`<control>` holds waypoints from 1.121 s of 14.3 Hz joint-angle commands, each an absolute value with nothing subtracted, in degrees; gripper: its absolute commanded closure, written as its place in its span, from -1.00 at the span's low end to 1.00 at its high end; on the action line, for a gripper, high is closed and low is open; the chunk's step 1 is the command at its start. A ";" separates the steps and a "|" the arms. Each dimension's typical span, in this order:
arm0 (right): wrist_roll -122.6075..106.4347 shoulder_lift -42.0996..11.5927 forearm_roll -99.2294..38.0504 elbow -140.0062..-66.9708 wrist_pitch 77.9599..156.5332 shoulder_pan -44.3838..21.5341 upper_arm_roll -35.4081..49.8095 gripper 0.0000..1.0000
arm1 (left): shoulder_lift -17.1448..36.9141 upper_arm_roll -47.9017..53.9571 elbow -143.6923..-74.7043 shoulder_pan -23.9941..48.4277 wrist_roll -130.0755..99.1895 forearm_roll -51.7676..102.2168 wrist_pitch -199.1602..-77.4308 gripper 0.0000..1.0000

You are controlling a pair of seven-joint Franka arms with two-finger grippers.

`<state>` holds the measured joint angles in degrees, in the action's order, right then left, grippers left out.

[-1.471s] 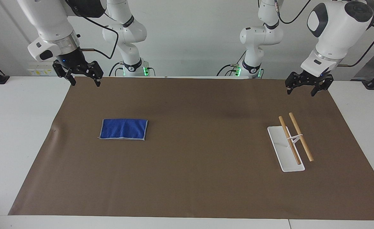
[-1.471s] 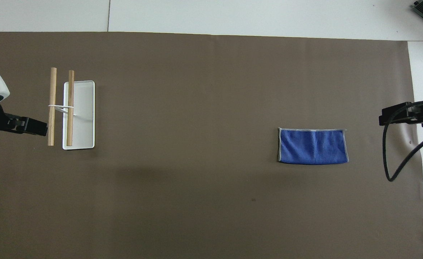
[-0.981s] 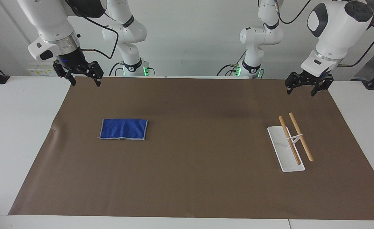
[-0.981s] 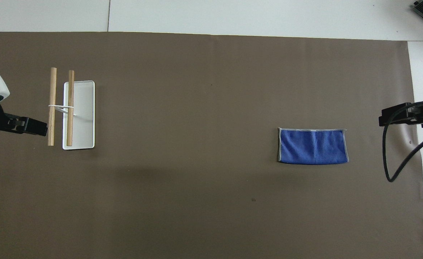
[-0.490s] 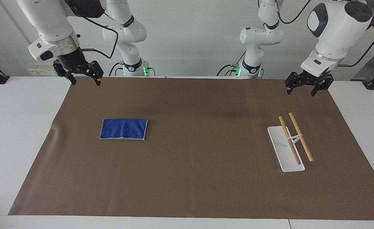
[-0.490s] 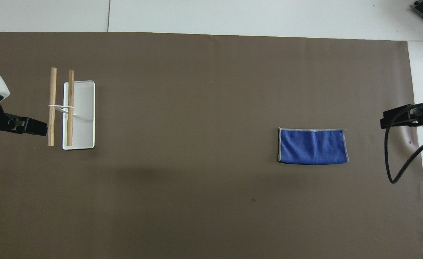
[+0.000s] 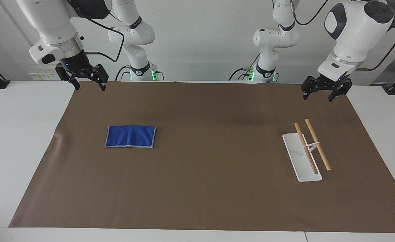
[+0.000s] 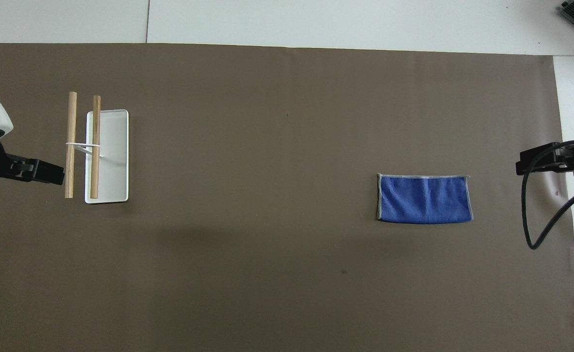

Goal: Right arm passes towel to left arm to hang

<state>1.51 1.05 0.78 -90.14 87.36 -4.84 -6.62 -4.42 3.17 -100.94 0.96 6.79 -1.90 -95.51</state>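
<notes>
Two white jointed robot arms with black two-finger grippers are hanging above the brown rectangular paper mat (image 7: 197, 188) that is covering the white table (image 7: 15, 134), and both are empty. The right gripper (image 7: 89, 85) is hovering over the right arm's end of the mat, about midway along it, with its fingers spread wide and gripping nothing. The left gripper (image 7: 317, 96) is hovering over the left arm's end of the mat, its fingers likewise standing wide apart around nothing.

The small bright blue cloth towel with a pale grey stitched edge (image 7: 130, 136) is lying flat on the mat as a folded rectangle, toward the right arm's end of the mat. It is sitting well apart from both grippers, and nothing is touching it.

The towel rack, a flat white rectangular base carrying two light wooden rods on a thin white support (image 7: 307, 151), is standing on the mat toward the left arm's end, well apart from the towel. Its two rods are lying side by side and level with each other above the base, one over the base and the other just outside the base's long edge. A black cable (image 8: 541, 210) is looping down from the right arm over the mat's edge at that arm's end.
</notes>
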 commanded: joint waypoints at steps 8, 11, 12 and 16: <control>1.14 2.55 0.35 -91.76 87.10 -4.22 -6.50 -1.00 | -5.98 2.37 -102.48 1.85 6.68 -2.72 -95.89 -1.00; 1.23 2.64 0.35 -91.93 87.19 -4.22 -6.42 -1.00 | -5.98 2.37 -102.48 1.85 6.68 -2.72 -95.89 -1.00; 1.32 2.81 0.35 -92.37 87.36 -4.13 -6.50 -1.00 | -5.98 2.37 -102.48 1.85 6.68 -2.72 -95.89 -1.00; 1.32 2.90 0.26 -92.37 87.63 -4.13 -6.42 -1.00 | -5.98 2.37 -102.48 1.85 6.68 -2.72 -95.89 -1.00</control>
